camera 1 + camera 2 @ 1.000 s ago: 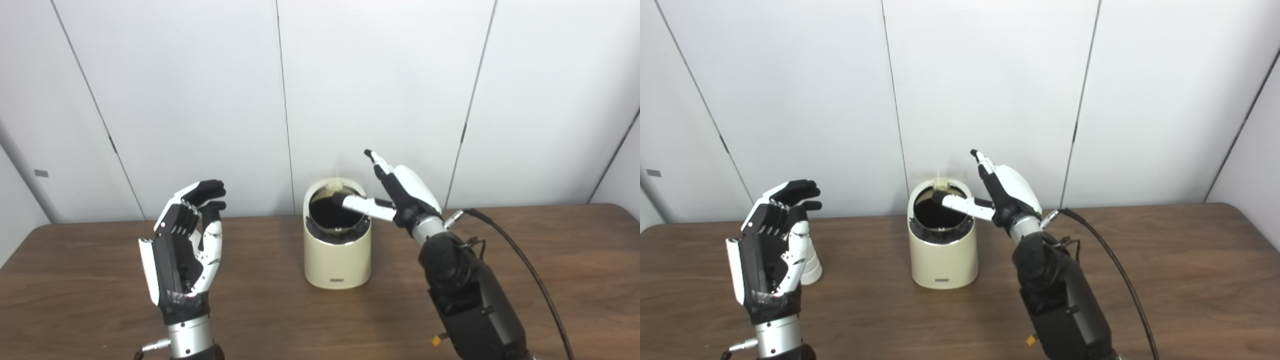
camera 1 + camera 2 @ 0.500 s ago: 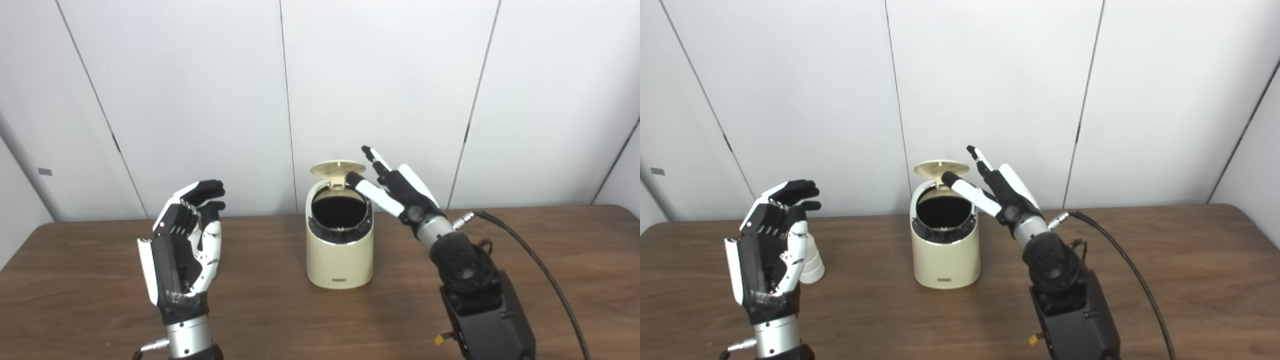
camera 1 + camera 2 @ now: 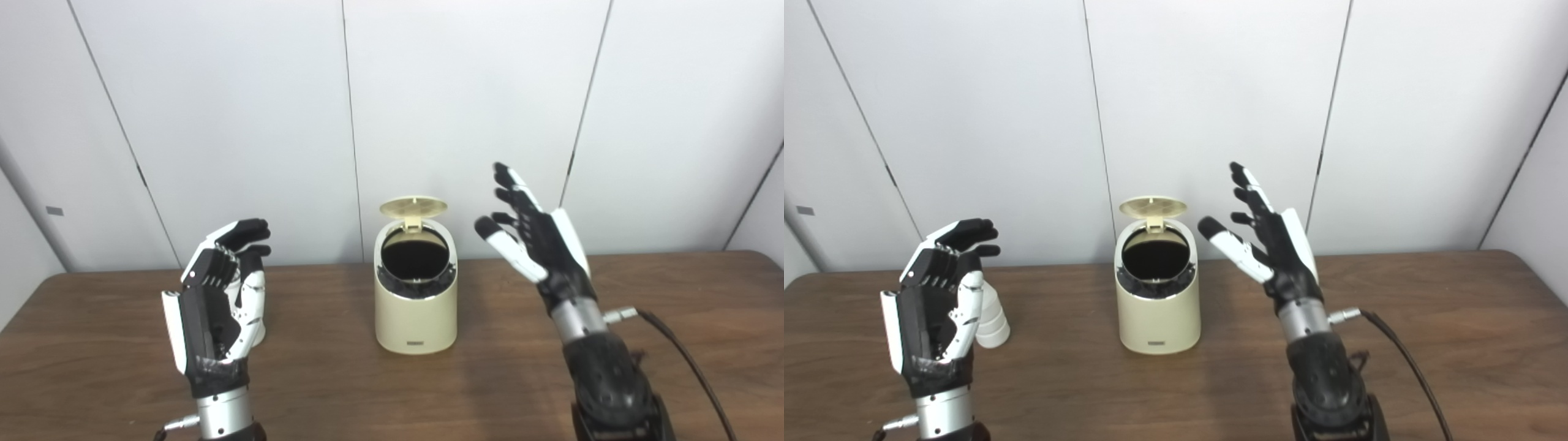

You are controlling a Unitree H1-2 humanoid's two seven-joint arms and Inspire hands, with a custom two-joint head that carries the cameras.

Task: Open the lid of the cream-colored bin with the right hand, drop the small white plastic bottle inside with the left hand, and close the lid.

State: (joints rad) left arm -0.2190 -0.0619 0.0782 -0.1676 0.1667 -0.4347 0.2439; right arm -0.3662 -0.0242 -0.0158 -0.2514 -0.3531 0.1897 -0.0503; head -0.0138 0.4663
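Observation:
The cream-colored bin (image 3: 416,306) stands at the middle of the wooden table, its round lid (image 3: 413,207) tipped up at the back and its dark inside showing. My right hand (image 3: 539,239) is raised to the right of the bin, open with fingers spread, clear of the lid. My left hand (image 3: 217,303) is held up at the left, partly closed and empty. The small white plastic bottle (image 3: 992,318) stands on the table just behind the left hand, mostly hidden by it in the left eye view.
A black cable (image 3: 1402,361) runs from my right wrist across the table (image 3: 343,386) to the right. White wall panels close the back behind the table's far edge.
The lid swung up and stays open. My right hand has pulled back from the bin's rim to the right and upward, fingers spread. The left hand has barely shifted.

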